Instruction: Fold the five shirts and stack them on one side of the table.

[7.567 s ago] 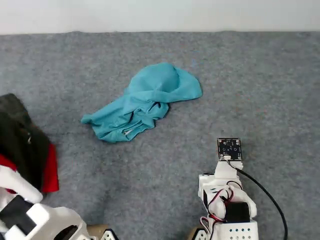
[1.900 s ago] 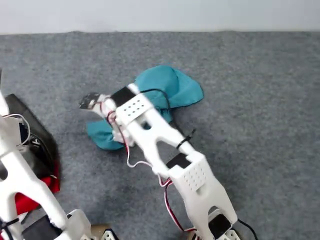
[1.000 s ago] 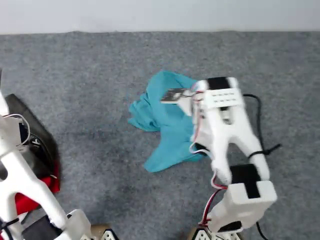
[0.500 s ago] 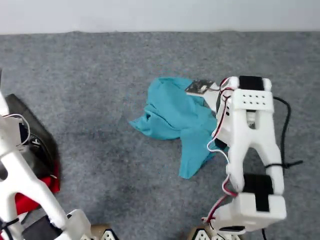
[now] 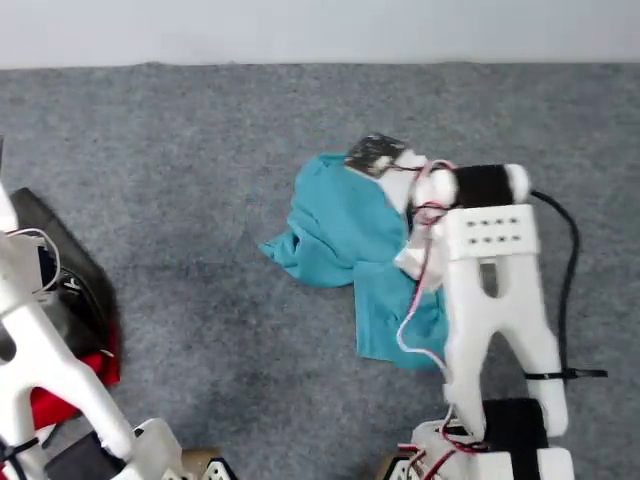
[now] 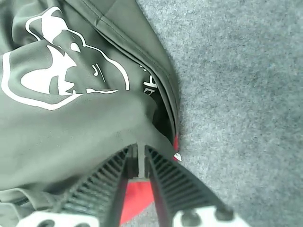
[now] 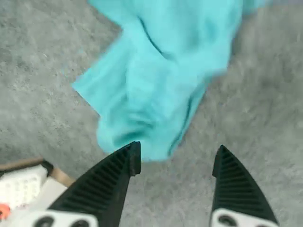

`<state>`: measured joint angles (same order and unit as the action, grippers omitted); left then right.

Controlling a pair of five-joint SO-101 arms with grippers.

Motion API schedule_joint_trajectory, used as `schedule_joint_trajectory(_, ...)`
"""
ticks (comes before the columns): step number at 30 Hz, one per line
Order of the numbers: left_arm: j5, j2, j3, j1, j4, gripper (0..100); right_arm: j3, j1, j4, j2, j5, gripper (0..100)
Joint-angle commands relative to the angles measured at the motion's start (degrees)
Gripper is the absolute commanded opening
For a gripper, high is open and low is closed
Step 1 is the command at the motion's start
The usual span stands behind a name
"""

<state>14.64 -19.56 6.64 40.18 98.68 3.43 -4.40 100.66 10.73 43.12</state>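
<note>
A crumpled teal shirt (image 5: 340, 235) lies mid-table, one flap (image 5: 390, 325) spread towards the front. My right arm (image 5: 490, 280) stretches over its right side. In the right wrist view my right gripper (image 7: 177, 150) hangs open above the teal shirt (image 7: 161, 80), holding nothing. At the left edge sits a stack with a dark shirt (image 5: 35, 265) on a red shirt (image 5: 98, 345). My left arm (image 5: 35, 350) stands over it. My left gripper (image 6: 138, 150) is shut, its tips above the dark shirt (image 6: 71, 118) with its white print; red cloth (image 6: 137, 201) shows beneath.
The table top is grey carpet (image 5: 180, 140), ending at a white wall (image 5: 300, 30) at the back. A black cable (image 5: 565, 250) loops off the right arm. Bare carpet lies between the stack and the teal shirt, and to the far right.
My right arm pulled the teal shirt from the centre-left towards the right and let go of it; the front flap now lies flat. The left arm has come down over the stack.
</note>
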Motion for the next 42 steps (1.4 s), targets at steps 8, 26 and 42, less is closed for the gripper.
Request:
schedule_joint_trajectory(8,0.18,-2.02,-1.71,-0.09,0.44,3,1.85,19.82,2.24,-3.12,13.27,21.8)
schedule_joint_trajectory(26,0.09,-1.58,-1.71,0.26,0.53,3,17.85,-21.14,-5.05,-1.27,-11.52,21.3)
schedule_joint_trajectory(42,0.09,-1.93,-1.45,0.09,0.53,3,28.13,-29.32,-20.18,-4.18,-13.89,28.0)
